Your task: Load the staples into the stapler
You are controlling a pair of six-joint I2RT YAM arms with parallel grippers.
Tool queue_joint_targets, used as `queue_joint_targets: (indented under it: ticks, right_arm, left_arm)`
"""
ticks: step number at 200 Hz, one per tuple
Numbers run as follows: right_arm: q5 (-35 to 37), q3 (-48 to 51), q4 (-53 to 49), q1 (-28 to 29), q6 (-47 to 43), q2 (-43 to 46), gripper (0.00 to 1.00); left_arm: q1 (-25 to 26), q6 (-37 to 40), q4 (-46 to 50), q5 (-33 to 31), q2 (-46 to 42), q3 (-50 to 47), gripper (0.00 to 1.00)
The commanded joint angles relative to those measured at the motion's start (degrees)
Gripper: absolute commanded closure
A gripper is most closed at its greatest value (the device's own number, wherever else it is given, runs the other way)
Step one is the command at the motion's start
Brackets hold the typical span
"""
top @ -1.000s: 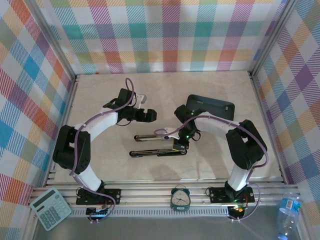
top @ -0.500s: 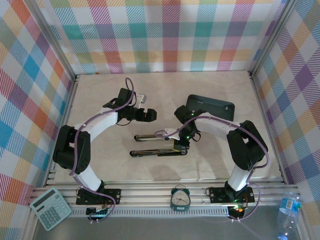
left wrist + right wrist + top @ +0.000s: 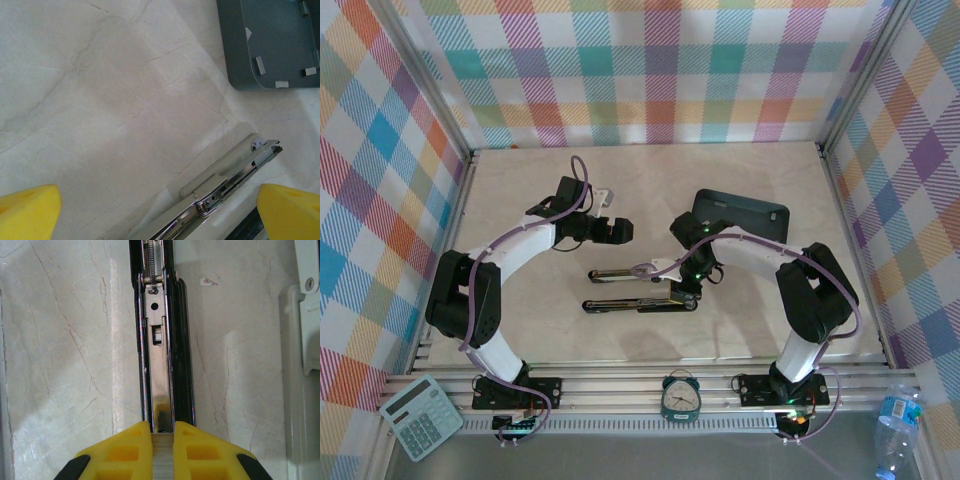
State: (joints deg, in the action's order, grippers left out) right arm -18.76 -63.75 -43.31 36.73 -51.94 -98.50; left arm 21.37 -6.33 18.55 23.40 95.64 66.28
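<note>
Staples [image 3: 161,460] sat pinched in the closed right fingers [image 3: 125,447], the strip's long axis lined up with the stapler's magazine [image 3: 158,365] lying open straight ahead, while the left fingers [image 3: 287,212] hung wide open and empty.

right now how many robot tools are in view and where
2. The left tool hangs open beyond the opened black-and-silver metal stapler; the right tool is shut on a short silvery-grey staple strip over the stapler's channel.
</note>
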Motion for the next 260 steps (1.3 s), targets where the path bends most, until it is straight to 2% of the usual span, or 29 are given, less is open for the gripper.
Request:
queue_joint_targets:
  ticks: [1, 80, 160, 260]
  right_arm:
    - [0.07, 0.19, -2.97, 0.01, -1.03, 1.29, 0.9]
    - [3.27, 0.38, -4.41, -0.05, -0.48, 1.21, 0.88]
    - [2.94, -0.06, -4.33, -0.07, 0.26, 0.32, 0.84]
    - [2.11, -0.24, -3.94, -0.08, 0.9, 0.59, 0.74]
  left_arm:
    - [0.52, 1.01, 1.33, 0.25, 0.41, 1.62, 0.0]
    - [0.61, 1.07, 1.41, 0.18, 0.29, 1.58, 0.0]
    - [0.7, 1.41, 1.63, -0.02, 0.25, 1.66, 0.0]
    - [0.78, 1.41, 1.58, -0.11, 0.34, 1.66, 0.0]
